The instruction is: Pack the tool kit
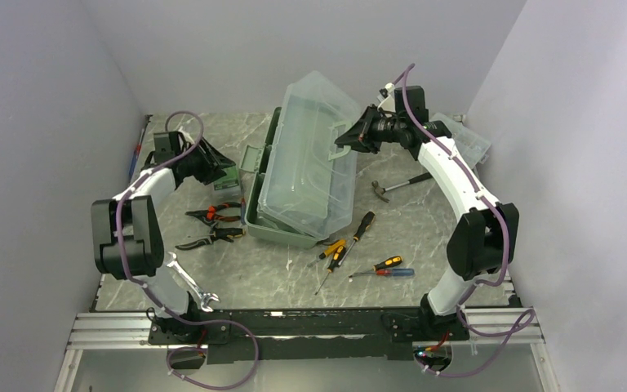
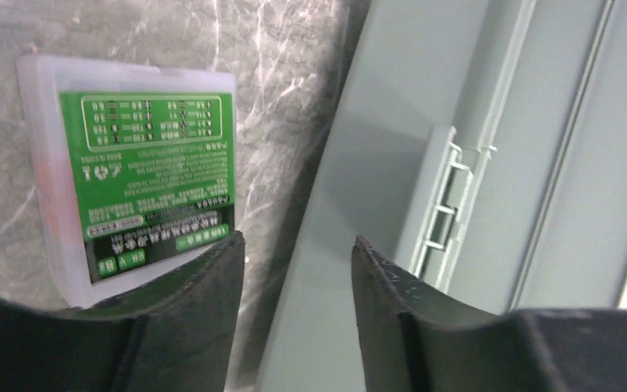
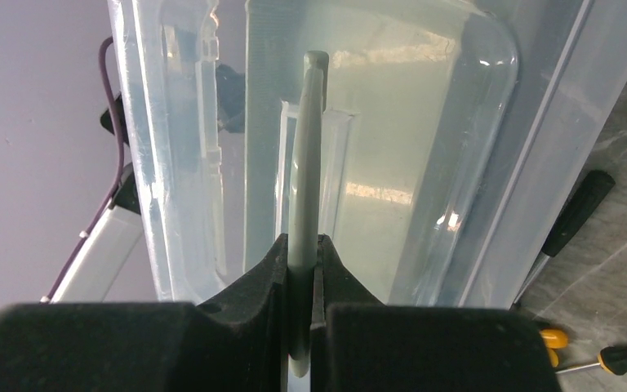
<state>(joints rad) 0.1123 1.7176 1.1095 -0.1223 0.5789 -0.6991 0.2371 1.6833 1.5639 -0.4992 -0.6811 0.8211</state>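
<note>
Right gripper (image 3: pixel 304 249) clamps toolbox handle (image 3: pixel 309 147); left gripper (image 2: pixel 295 241) gapes empty, pliers (image 1: pixel 365 224) nearby

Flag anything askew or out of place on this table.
The toolbox has its translucent lid standing tilted, held up by the green handle clamped in the right tool. The wrench lies apart from the other tools, at the table's near edge beside the left arm.
</note>
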